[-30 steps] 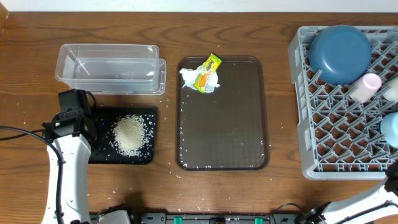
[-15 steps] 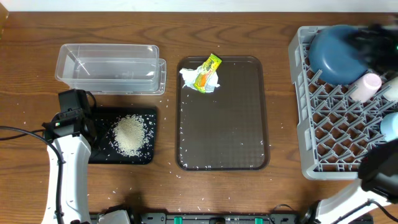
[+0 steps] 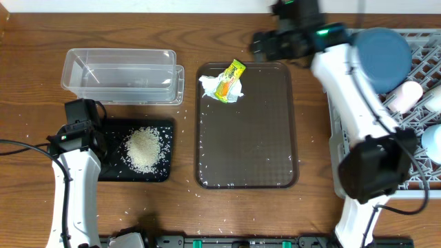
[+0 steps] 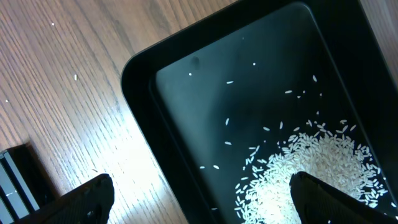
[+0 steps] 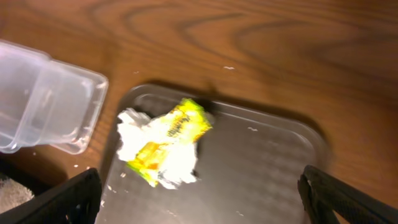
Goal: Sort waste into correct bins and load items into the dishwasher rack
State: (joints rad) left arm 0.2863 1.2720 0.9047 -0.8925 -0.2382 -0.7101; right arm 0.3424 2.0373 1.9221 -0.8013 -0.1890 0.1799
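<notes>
On brown tray (image 5: 267, 171), tissue with wrapper (image 5: 163, 144), near spread right pincer (image 3: 263, 45), apart

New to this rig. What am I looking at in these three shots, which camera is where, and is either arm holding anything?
These are two robot arms at a wooden table, each ending in a two-finger gripper. The wide shot comes from a fixed camera overhead. The other two come from cameras on the wrists, and the dark shapes in their bottom corners are the fingertips.

The left gripper hangs open over a black tray with rice in it. The right gripper is open above a crumpled tissue and a yellow-green wrapper on a brown tray.

Also on the table are a clear tub and a grey rack holding a dark-blue dish and a pink cup. Nothing is held.
</notes>
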